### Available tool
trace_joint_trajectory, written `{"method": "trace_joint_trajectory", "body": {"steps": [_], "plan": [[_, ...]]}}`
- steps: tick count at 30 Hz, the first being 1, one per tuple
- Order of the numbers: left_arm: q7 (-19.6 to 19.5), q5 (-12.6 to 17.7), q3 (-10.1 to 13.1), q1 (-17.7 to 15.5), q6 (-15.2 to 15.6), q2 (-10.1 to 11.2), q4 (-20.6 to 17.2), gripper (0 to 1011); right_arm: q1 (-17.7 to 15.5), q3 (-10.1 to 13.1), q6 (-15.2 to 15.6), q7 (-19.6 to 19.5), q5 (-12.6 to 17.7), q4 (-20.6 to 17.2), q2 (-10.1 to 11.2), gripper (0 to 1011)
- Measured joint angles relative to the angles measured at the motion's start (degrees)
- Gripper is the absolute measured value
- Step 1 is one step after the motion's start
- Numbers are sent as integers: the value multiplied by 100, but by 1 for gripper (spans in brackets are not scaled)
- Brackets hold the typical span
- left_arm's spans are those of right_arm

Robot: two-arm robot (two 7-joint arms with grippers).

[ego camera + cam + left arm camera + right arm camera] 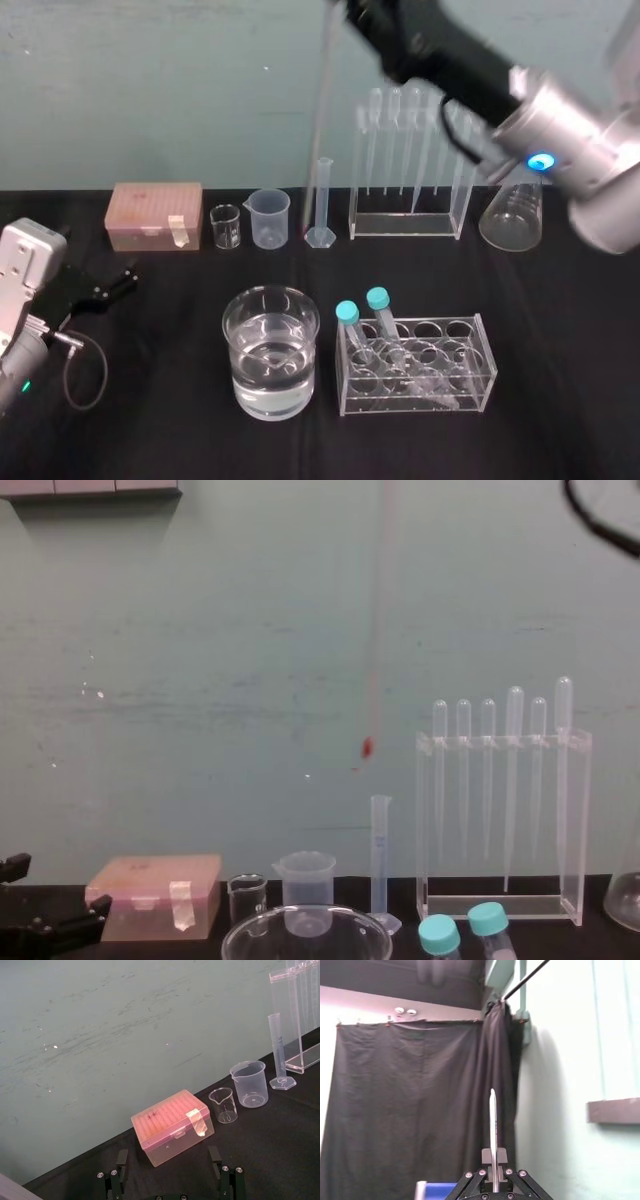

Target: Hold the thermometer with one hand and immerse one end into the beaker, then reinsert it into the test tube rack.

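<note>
Right gripper is holding the thermometer high; the beaker dip is already done.

Head view: the right gripper is clamping the thermometer near its upper end and letting it hang upright just left of the test tube rack, probably so the tip clears the glassware on the way from the water-filled beaker back to the rack. The left gripper is lying parked on the table. Left wrist view: its fingers are standing spread, grasping nothing. Right wrist view: the rod is sitting pinched between the right gripper's fingers. Chest view: the red tip is hanging above the graduated cylinder, left of the rack.
</note>
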Motion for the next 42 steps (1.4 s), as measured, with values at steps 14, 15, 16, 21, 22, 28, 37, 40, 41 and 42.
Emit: {"method": "trace_joint_trajectory", "body": {"steps": [14,15,16,21,22,28,37,40,41,42], "plan": [[0,0,0,0,0,0,0,1008,-705,446,-213,-853,-393,-143,781,55],[0,0,0,0,0,0,0,1008,-773,454,-229,-863,-423,-147,808,55],[0,0,0,0,0,0,0,1008,-902,469,-246,-875,-470,-153,858,55],[0,0,0,0,0,0,0,1008,-1232,513,-213,-913,-559,-155,972,55],[0,0,0,1,0,0,0,1008,-1267,515,-196,-916,-565,-156,983,55],[0,0,0,0,0,0,0,1008,-1437,526,-90,-917,-645,-146,1060,55],[0,0,0,0,0,0,0,1008,-1466,455,-45,-869,-767,-33,1007,55],[0,0,0,1,0,0,0,1008,-1464,417,-106,-823,-829,39,955,55],[0,0,0,0,0,0,0,1008,-1471,398,-147,-794,-861,85,928,55],[0,0,0,0,0,0,0,1008,-1476,388,-166,-778,-875,110,916,55]]}}
